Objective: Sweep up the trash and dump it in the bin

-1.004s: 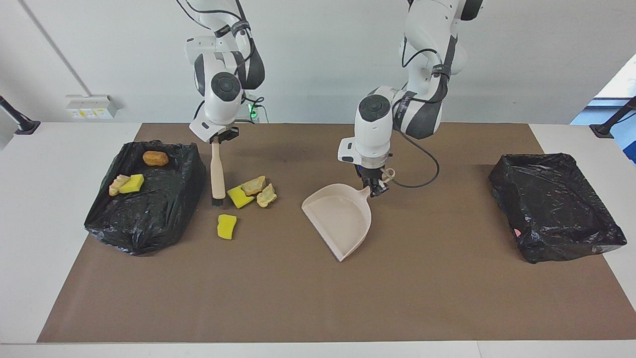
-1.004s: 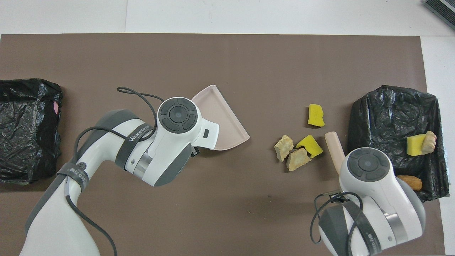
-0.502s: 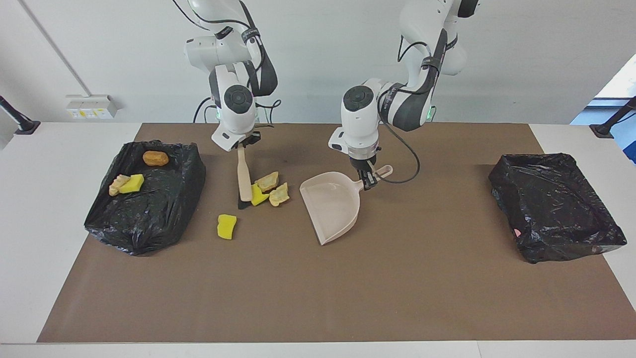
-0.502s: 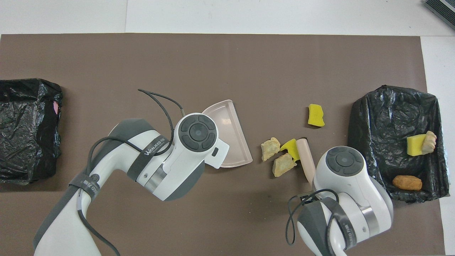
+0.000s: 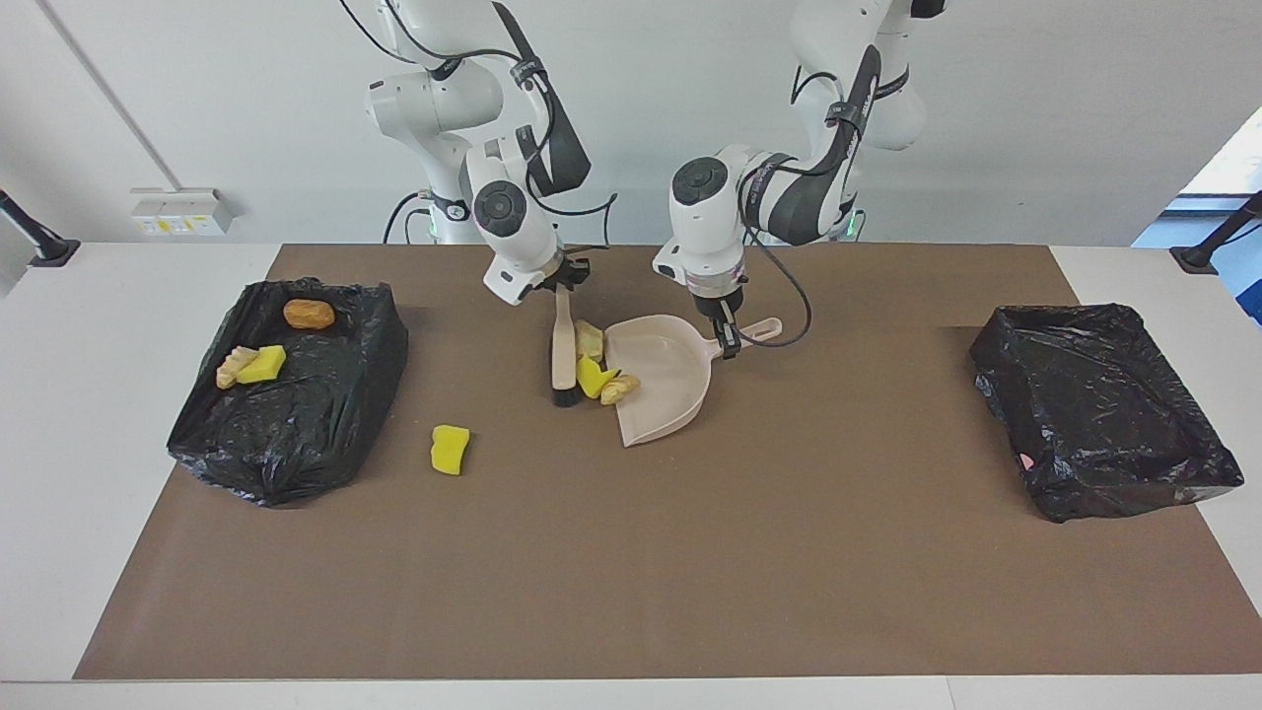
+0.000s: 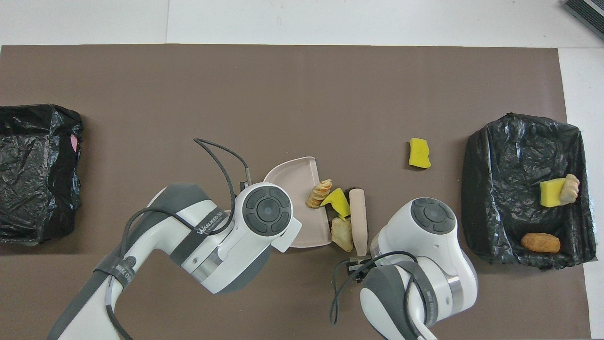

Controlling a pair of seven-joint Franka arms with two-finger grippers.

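Pink dustpan (image 5: 663,380) in my left gripper (image 5: 728,340), fingers tight on handle. Right gripper (image 5: 562,286) squeezes brush (image 5: 563,353). Three trash bits (image 5: 596,373) at dustpan mouth, touching brush. One yellow bit (image 5: 451,449) alone on mat. Three more in black bin (image 5: 340,390).

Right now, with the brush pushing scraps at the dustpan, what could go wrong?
Three scraps sit at the dustpan lip, not fully inside; the brush might push them past its edge. One yellow sponge bit lies alone, nearer the right arm's bin, and could be missed.
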